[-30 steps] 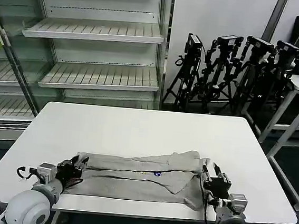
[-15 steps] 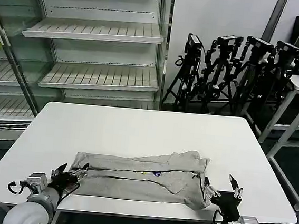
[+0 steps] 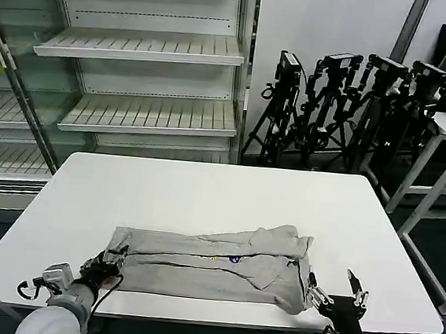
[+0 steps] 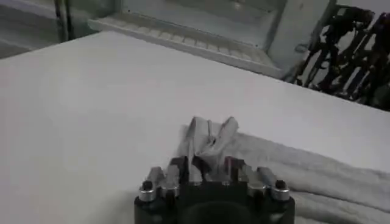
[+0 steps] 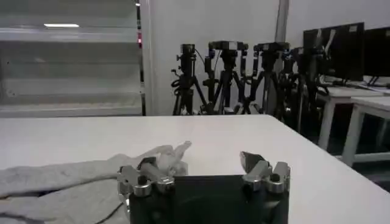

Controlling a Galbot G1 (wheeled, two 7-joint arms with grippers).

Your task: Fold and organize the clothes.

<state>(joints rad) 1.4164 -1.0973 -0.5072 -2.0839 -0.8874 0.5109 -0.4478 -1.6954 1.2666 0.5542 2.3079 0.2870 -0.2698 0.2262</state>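
While the grey T-shirt (image 3: pixel 214 262) is lying folded lengthwise near the worktop's (image 3: pixel 205 193) front edge, the head view is showing my right pincer (image 3: pixel 337 292) now spread wide and backed clear of the hem. In the left wrist view, my left pincer (image 4: pixel 204 167) is pinching the shirt's end. In the right wrist view, the fingers are standing apart, empty.
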